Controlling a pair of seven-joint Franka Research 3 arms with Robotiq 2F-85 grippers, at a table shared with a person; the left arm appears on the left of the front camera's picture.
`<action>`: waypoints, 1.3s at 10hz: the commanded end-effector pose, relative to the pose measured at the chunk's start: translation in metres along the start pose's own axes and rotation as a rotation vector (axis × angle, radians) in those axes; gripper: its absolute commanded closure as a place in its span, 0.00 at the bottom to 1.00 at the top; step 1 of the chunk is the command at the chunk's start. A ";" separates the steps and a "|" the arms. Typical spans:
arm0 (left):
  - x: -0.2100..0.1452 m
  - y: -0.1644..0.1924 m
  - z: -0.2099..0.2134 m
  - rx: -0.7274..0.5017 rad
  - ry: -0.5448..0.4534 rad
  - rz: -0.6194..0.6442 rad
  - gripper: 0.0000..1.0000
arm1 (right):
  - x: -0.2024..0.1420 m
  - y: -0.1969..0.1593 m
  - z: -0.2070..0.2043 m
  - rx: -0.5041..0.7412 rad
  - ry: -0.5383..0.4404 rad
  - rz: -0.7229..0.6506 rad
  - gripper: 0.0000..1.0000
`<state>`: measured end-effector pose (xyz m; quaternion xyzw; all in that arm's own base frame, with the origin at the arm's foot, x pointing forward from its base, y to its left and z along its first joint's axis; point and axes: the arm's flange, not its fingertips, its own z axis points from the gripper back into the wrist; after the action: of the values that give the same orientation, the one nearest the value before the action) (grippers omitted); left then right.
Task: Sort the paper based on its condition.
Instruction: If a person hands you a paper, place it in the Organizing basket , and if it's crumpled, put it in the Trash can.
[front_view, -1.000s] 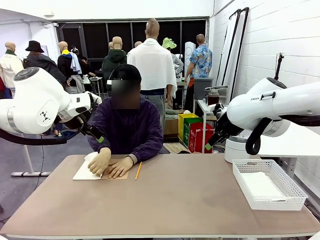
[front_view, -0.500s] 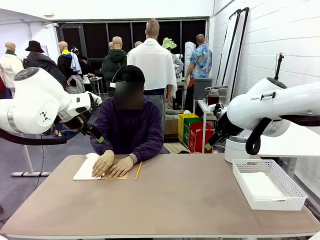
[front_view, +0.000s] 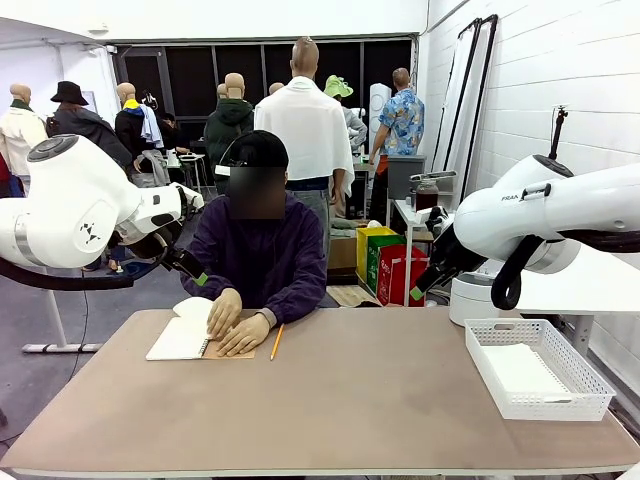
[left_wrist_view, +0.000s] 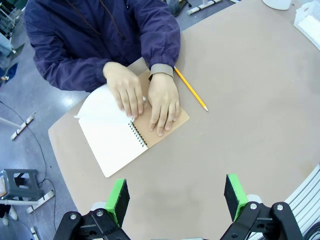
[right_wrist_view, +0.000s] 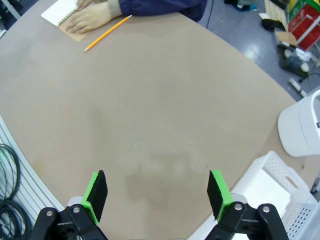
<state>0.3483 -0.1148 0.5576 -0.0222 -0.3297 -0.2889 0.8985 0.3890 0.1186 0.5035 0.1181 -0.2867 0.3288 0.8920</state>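
Note:
A person at the far side holds a spiral notebook (front_view: 180, 340) (left_wrist_view: 117, 137) with a brown cover. One hand (left_wrist_view: 125, 90) curls a white page up from its far edge, and the other hand (left_wrist_view: 162, 102) lies flat on the cover. A white sheet of paper (front_view: 520, 372) (right_wrist_view: 255, 192) lies inside the white basket (front_view: 575, 375) at the right. My left gripper (left_wrist_view: 175, 192) (front_view: 195, 272) hangs open high above the table, near the notebook. My right gripper (right_wrist_view: 156, 192) (front_view: 420, 290) is open above the table's middle, with nothing between its fingers.
A yellow pencil (front_view: 277, 341) (left_wrist_view: 191, 89) (right_wrist_view: 107, 33) lies just right of the notebook. A white round bin (front_view: 470, 300) (right_wrist_view: 300, 130) stands on the table's far right corner. The brown tabletop (front_view: 350, 400) is bare between notebook and basket.
The person's hand has risen from lying flat on the notebook and has curled a page upward. Both arms have stayed still.

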 end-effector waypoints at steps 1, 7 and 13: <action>0.001 0.001 0.000 -0.001 -0.005 0.002 0.00 | -0.001 0.000 -0.001 0.006 -0.001 0.005 0.00; 0.001 0.001 0.000 -0.001 -0.005 0.002 0.00 | -0.001 0.000 -0.001 0.006 -0.001 0.005 0.00; 0.001 0.001 0.000 -0.001 -0.005 0.002 0.00 | -0.001 0.000 -0.001 0.006 -0.001 0.005 0.00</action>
<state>0.3483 -0.1148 0.5576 -0.0222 -0.3297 -0.2889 0.8985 0.3890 0.1186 0.5035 0.1181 -0.2867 0.3288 0.8920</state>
